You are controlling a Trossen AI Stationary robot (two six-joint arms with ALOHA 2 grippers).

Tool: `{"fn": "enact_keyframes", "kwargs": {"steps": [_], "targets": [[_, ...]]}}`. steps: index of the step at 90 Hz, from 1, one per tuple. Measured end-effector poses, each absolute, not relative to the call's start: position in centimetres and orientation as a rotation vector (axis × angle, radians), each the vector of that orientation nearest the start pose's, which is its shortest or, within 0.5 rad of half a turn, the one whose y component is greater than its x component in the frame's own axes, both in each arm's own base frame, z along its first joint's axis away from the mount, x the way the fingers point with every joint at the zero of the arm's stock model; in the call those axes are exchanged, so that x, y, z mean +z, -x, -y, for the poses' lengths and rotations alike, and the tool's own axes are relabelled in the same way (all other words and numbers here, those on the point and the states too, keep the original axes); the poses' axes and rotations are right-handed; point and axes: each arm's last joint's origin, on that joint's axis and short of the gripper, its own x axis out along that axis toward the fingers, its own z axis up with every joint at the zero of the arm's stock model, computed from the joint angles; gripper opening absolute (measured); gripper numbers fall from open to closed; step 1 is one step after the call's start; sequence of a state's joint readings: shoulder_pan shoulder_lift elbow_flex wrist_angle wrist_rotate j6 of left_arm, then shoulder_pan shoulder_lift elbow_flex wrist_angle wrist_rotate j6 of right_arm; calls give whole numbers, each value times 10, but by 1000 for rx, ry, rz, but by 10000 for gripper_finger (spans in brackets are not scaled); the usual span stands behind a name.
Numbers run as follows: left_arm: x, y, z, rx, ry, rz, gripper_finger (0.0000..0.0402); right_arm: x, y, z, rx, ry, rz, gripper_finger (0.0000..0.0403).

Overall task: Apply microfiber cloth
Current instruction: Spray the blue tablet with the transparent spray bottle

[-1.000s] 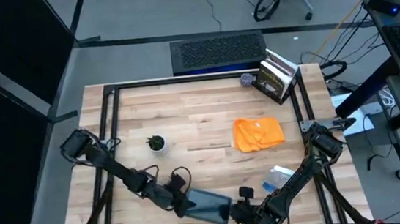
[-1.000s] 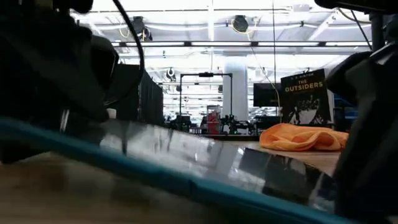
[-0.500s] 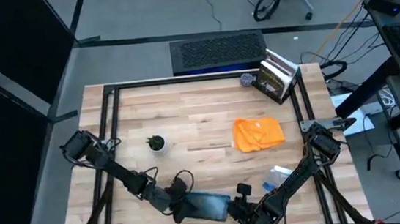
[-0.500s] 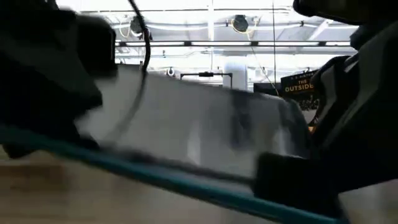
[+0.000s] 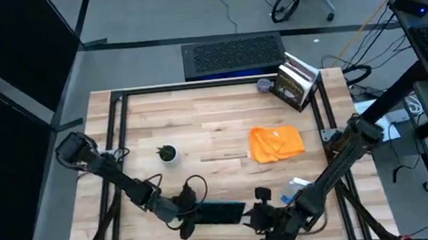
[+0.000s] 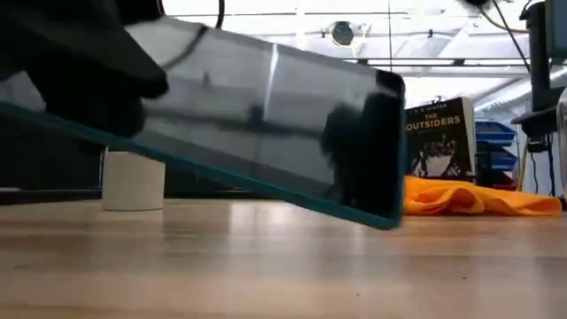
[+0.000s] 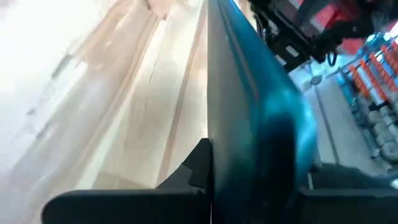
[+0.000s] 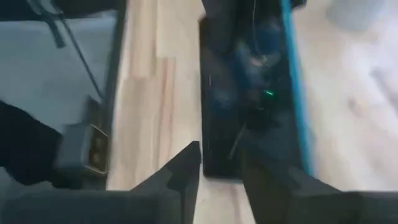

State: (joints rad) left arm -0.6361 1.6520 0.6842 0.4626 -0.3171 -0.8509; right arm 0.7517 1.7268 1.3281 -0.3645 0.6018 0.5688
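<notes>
Gripping the dark tablet (image 5: 216,212) by one end, the left gripper (image 5: 185,214) sits near the front edge of the table (image 5: 214,120); its fingers are clamped on the tablet's teal-edged rim, seen in the left wrist view, and the low view shows the slab tilted, its free end raised off the wood; the right gripper (image 5: 264,215) is just beside the tablet's other end, and the right wrist view shows its 2 fingers (image 8: 181,174) apart with nothing between them, the tablet lying just ahead of them.

Judging by this, the step in hand is presenting the tablet, and the wiping has not begun; the microfiber cloth (image 5: 275,142) lies well apart from both grippers, on the right half of the table, untouched. The next move likely calls for the free right gripper to go to the cloth, pinch a fold of it and bring it to the glass while the left steadies the tablet.

The tablet is a thin, rigid rectangle, glossy enough to mirror the ceiling lights; the cloth is bright orange, soft and crumpled into a loose heap; the table is pale wooden planks with a smooth finish; a paperback book (image 6: 437,144) stands behind the cloth; a small white cup (image 6: 133,178) stands on the left half.
</notes>
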Motion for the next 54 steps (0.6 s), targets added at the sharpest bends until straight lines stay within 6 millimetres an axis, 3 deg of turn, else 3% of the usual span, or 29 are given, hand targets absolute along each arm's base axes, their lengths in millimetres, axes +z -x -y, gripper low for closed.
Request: {"fn": "enact_keyframes", "kwargs": {"steps": [15,28,43,54], "targets": [[157,-257,175,-56,567,-513,6,325,-263,-212,-7,-35,-474,202],[159,-257,176,-47,566,-492,6,371,-219,-180,29,-58,-438,248],[160,-261,169,-20,572,-475,6,398,-160,-141,28,-201,-476,256],[161,-265,164,-2,578,-464,6,391,-127,-115,-62,-245,-626,245]]}}
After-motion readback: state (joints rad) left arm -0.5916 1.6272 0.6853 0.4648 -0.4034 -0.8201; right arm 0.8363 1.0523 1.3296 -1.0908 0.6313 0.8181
